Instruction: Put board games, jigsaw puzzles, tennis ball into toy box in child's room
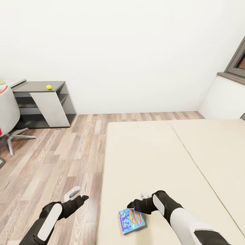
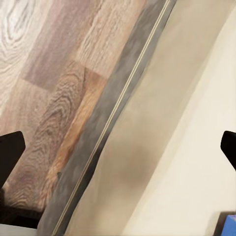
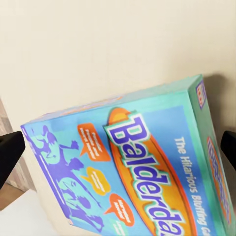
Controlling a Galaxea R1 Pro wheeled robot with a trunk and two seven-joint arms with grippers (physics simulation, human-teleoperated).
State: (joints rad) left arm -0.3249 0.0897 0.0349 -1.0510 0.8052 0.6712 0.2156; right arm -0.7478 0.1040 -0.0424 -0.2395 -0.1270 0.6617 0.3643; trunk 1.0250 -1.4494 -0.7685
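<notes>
A robot stands at the near edge of a wide beige bed (image 1: 163, 153). Its right gripper (image 1: 133, 205) hangs just above a blue Balderdash board game (image 1: 132, 220) lying flat near the mattress edge, fingers spread wide on either side and gripping nothing. The left gripper (image 1: 82, 197) hovers over the wood-plank floor (image 1: 51, 163) beside the bed, also spread and empty. To grasp well, the right fingers should likely drop to straddle the box's narrower width before closing. The lid reads "Balderda…" and "The Hilarious Bluffing G…". A tennis ball (image 1: 49, 87) sits on a distant dark grey desk (image 1: 44, 102).
</notes>
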